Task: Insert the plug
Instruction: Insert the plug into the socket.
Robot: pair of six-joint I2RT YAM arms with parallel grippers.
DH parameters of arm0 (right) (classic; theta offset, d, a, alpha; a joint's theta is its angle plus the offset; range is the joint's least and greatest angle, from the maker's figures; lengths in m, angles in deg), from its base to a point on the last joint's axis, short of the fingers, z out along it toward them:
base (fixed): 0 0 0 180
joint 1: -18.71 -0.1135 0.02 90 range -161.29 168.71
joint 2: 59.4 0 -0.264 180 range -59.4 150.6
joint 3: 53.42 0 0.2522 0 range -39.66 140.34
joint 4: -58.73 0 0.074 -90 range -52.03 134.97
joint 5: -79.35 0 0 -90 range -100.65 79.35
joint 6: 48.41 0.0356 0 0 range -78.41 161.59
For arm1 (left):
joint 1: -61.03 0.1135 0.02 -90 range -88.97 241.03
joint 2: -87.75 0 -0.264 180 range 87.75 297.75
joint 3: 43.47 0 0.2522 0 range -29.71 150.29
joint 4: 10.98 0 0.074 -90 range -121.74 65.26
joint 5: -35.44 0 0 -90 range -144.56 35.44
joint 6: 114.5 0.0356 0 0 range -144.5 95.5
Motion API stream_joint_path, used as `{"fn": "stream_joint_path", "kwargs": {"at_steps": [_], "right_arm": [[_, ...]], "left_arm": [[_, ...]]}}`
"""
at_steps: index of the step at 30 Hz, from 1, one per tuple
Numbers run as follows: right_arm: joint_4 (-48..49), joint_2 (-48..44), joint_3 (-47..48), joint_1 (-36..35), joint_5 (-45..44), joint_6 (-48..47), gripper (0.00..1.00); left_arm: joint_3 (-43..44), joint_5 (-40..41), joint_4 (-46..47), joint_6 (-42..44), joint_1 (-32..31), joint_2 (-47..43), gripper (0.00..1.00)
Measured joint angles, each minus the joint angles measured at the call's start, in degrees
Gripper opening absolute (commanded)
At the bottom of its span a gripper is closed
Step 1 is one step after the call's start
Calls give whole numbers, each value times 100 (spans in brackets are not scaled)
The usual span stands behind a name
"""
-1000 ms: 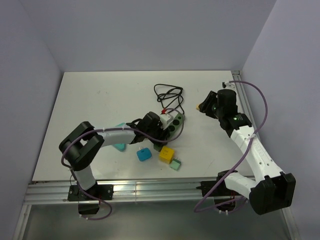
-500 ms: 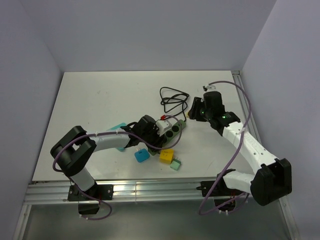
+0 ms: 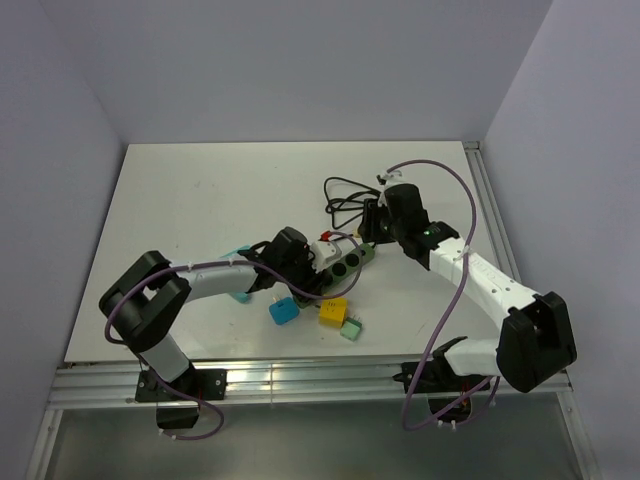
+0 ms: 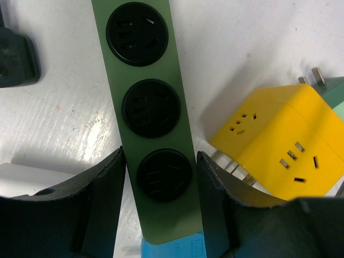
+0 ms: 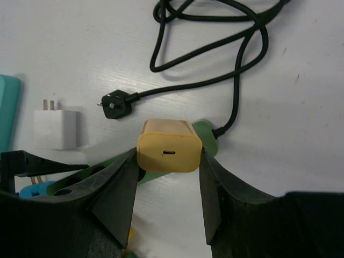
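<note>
The orange plug [image 5: 169, 153] looks light, rigid and smooth-sided. It is pinched across its flanks by the half-open right hand [image 5: 167, 161], over the far end of the green power strip [image 4: 153, 107]. The left hand [image 4: 159, 161] clamps the strip's near end.

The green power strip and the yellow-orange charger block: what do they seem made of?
The long green power strip: likely moulded plastic, matte, with no glare on its face. The yellow-orange charger block: probably plastic too, smooth satin, with soft highlights on its rounded edges.
</note>
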Motion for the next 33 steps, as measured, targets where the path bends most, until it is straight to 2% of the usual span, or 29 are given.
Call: {"fn": "stream_joint_path", "kwargs": {"at_steps": [4, 15, 33], "right_arm": [[358, 0, -186, -28, 122, -90, 2], [444, 138, -358, -444, -7, -308, 0], [238, 697, -275, -713, -356, -505, 0]], "left_arm": [[162, -365, -170, 162, 177, 140, 50], [525, -1108, -555, 339, 529, 457, 50], [529, -1255, -549, 376, 601, 476, 50]]}}
